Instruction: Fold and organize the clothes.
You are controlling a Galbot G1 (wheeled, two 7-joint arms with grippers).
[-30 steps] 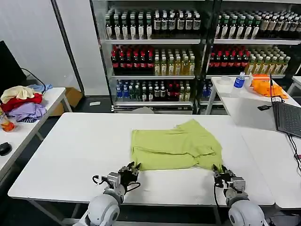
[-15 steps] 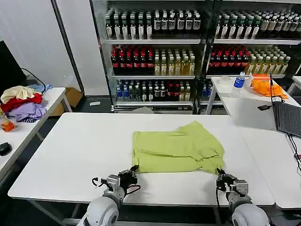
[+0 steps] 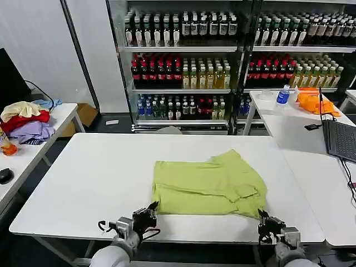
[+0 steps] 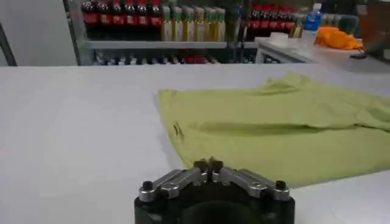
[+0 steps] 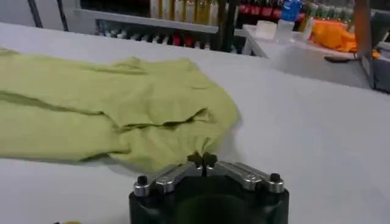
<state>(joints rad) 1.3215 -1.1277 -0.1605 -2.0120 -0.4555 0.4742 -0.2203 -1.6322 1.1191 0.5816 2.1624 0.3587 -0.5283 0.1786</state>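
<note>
My arms run off the head view's lower edge, so their upper parts are cut away. The laptop (image 3: pixel 340 139) is cropped by the right edge. Labels on the shelf bottles (image 3: pixel 183 72) are too small to read.

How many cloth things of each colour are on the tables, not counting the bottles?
Yellow-green T-shirt: 1
Orange cloth: 1
Cream cloth: 1
Red cloth: 1
Lavender cloth: 1
Light blue cloth: 1
Total: 6
</note>
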